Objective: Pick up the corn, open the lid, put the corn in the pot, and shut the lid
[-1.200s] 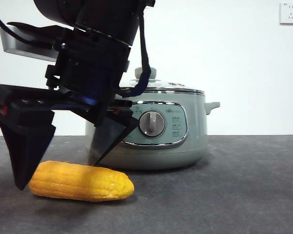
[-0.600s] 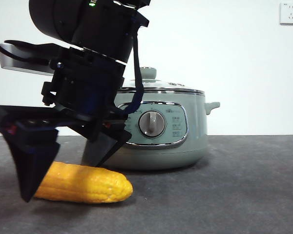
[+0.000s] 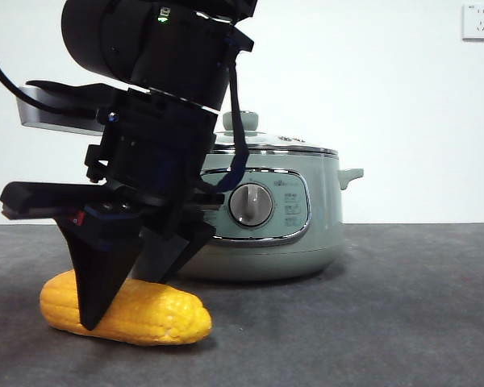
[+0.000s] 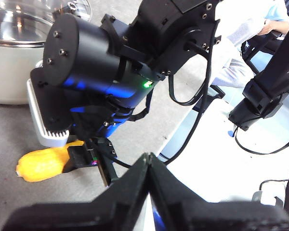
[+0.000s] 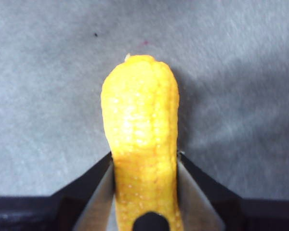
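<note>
pinching corn [image 5: 140, 139] on table [image 3: 387, 306]: right gripper [image 5: 144, 166] fingers; pot [image 3: 306, 218], lid [image 3: 282, 145] on, just behind.

You can't see the pot's [image 3: 294, 218] left side or the left part of the lid [image 3: 266, 145]; the right gripper [image 3: 125, 278] stands before them. Its near jaw covers the corn's [image 3: 157, 314] middle, and the gripper body hides the cob's wider end from the right wrist camera.

Lab/office: white desk [image 4: 216, 159], cables, seated person [image 4: 250, 24].
</note>
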